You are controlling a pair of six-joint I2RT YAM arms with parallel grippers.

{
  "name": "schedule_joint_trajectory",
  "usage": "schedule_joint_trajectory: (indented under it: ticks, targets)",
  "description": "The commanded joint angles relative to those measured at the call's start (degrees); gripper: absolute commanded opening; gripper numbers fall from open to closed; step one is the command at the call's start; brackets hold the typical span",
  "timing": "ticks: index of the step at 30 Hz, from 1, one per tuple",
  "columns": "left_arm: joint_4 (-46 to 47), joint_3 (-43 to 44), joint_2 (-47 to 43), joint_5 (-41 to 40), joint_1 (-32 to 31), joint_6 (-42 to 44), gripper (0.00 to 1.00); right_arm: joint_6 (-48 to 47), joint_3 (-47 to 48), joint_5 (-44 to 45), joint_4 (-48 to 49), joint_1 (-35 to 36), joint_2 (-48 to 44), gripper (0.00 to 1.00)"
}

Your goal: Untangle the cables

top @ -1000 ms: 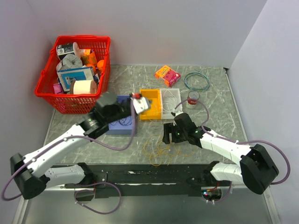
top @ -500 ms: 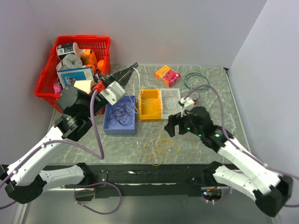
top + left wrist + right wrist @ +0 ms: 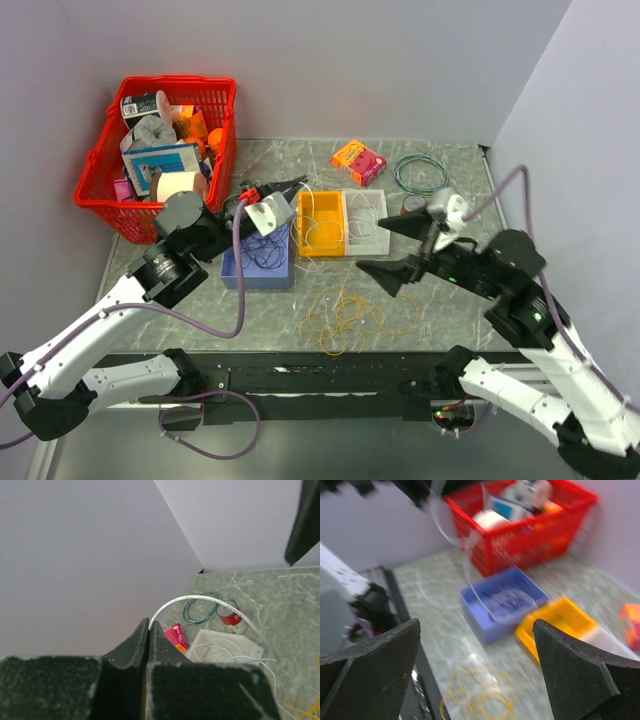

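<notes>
My left gripper (image 3: 293, 184) is shut on the end of a white cable (image 3: 200, 597). That cable arcs from the tips (image 3: 149, 623) down into the white tray (image 3: 251, 646), where more white loops lie. Dark purple cables (image 3: 262, 250) fill the blue tray (image 3: 232, 275). Yellow-orange cables (image 3: 350, 315) lie loose on the table in front of the trays. My right gripper (image 3: 372, 248) hangs open above the table, right of the trays, with nothing between its fingers (image 3: 375, 665).
A red basket (image 3: 100, 205) full of items stands at the back left. Behind the trays are a pink-orange box (image 3: 358, 160), a teal wire ring (image 3: 421, 174) and a small red can (image 3: 230, 616). Walls close in at the left, back and right.
My left gripper lifted the white cable off the trays, swung up and back, then came down a little. My right gripper rose and opened fully.
</notes>
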Motion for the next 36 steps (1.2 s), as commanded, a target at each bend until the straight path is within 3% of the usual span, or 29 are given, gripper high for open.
schedule_joint_trajectory:
  ticks: [1,8,14,18,24,27,30,31,33,36]
  targets:
    - [-0.1,-0.4,-0.8,1.3,0.0,-2.2,0.01,3.9,5.9,-0.8,10.6,6.3,8.6,1.00]
    - [0.7,-1.2,-1.4,2.3,-0.3,-4.1,0.01,5.0,15.2,5.7,10.2,8.6,23.2,1.00]
    - [1.8,-1.4,-2.2,2.2,-0.4,-6.8,0.01,6.5,20.0,5.3,11.3,8.3,32.4,0.99]
    - [2.6,-1.6,-2.7,1.7,-0.4,-8.4,0.01,8.6,21.7,3.0,12.5,7.9,36.7,0.91]
    - [3.2,-1.8,-3.4,0.7,-0.3,-10.2,0.01,15.0,15.8,-0.4,17.7,4.1,37.2,0.67]
    - [3.6,-2.2,-3.4,0.7,-0.3,-11.4,0.01,17.0,14.0,-3.0,20.4,2.7,36.7,0.46]
    - [4.1,-2.4,-2.9,0.4,-0.3,-11.9,0.01,16.7,13.7,-5.5,20.5,2.6,36.8,0.31]
    - [4.2,-2.3,-2.7,0.3,-0.3,-12.1,0.01,16.7,13.5,-5.6,20.4,2.7,36.6,0.16]
    - [3.9,-2.5,-2.6,-0.7,-0.3,-12.3,0.01,16.2,12.8,-4.6,20.1,2.5,35.7,0.00]
    - [3.3,-3.7,-2.8,-2.1,0.1,-12.5,0.01,15.3,12.2,-3.5,17.7,1.5,34.1,0.00]
